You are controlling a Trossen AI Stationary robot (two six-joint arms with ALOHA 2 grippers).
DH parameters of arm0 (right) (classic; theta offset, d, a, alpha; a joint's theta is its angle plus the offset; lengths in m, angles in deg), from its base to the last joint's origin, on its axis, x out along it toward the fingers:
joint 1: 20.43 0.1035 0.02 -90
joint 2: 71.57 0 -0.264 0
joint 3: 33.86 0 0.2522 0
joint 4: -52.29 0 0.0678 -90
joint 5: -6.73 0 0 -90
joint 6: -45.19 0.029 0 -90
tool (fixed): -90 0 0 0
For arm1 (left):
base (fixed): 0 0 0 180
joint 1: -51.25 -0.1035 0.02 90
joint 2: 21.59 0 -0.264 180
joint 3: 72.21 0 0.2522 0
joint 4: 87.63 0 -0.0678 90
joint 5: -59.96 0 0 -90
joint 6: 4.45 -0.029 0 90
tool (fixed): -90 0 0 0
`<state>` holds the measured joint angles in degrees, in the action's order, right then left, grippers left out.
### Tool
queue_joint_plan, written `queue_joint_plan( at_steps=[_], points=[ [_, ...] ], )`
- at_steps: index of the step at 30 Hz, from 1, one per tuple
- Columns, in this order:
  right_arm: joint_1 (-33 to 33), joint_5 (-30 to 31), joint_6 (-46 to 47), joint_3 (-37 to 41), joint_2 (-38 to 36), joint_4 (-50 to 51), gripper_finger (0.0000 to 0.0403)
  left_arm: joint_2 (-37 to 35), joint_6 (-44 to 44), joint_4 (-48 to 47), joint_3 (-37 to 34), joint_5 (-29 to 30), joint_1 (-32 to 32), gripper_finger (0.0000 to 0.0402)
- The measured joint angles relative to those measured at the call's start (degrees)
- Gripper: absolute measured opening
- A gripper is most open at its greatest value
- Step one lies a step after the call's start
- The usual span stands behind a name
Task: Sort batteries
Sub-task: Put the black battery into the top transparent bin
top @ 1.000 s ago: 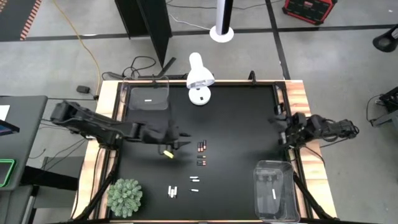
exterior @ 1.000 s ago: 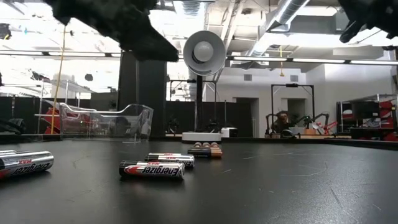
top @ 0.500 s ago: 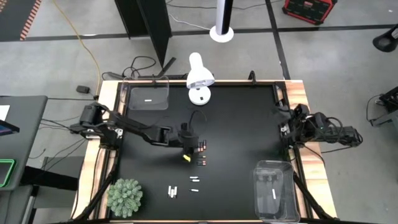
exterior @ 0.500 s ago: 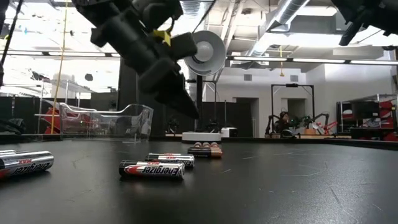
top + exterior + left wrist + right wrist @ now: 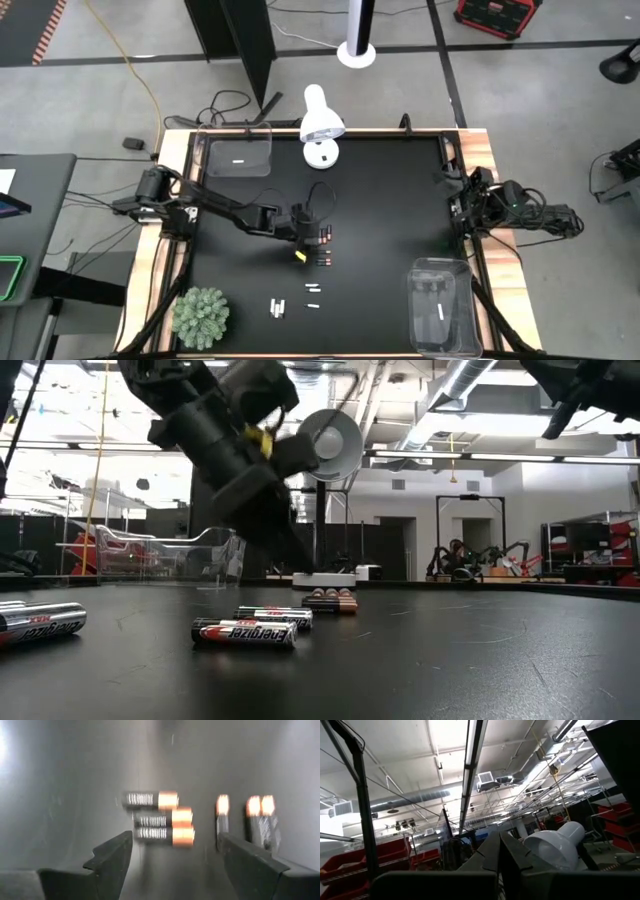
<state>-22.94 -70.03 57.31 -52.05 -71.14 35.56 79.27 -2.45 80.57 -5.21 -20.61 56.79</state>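
Note:
Several dark batteries with copper ends lie in two small groups (image 5: pixel 323 237) (image 5: pixel 323 260) on the black table's middle. In the left wrist view they show as one group (image 5: pixel 157 817) and another (image 5: pixel 245 815). My left gripper (image 5: pixel 175 842) hovers open just above them (image 5: pixel 312 238), touching nothing. White and silver batteries (image 5: pixel 278 307) (image 5: pixel 313 292) lie nearer the front edge. In the low view, labelled batteries (image 5: pixel 245 632) lie in front of the left gripper (image 5: pixel 275 535). My right gripper (image 5: pixel 499 850) waits shut at the table's right edge (image 5: pixel 462 205), pointing up.
A clear bin (image 5: pixel 238 158) at the far left corner holds one white battery. Another clear bin (image 5: pixel 440 305) stands at the near right. A white lamp (image 5: pixel 320 125) stands at the far edge, and a green plant (image 5: pixel 201 316) sits at the near left corner.
My left gripper has gone toward the table's middle and come down over the dark batteries. The batteries have not moved.

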Motion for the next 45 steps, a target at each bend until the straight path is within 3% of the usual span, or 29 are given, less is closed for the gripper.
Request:
queue_joint_plan(
  at_steps=[45],
  points=[
    [-1.40,-0.08,0.02,-0.02,-0.01,1.01,0.0027,4.74,0.24,4.88,0.05,-3.77,-2.93,0.0305]
  ],
)
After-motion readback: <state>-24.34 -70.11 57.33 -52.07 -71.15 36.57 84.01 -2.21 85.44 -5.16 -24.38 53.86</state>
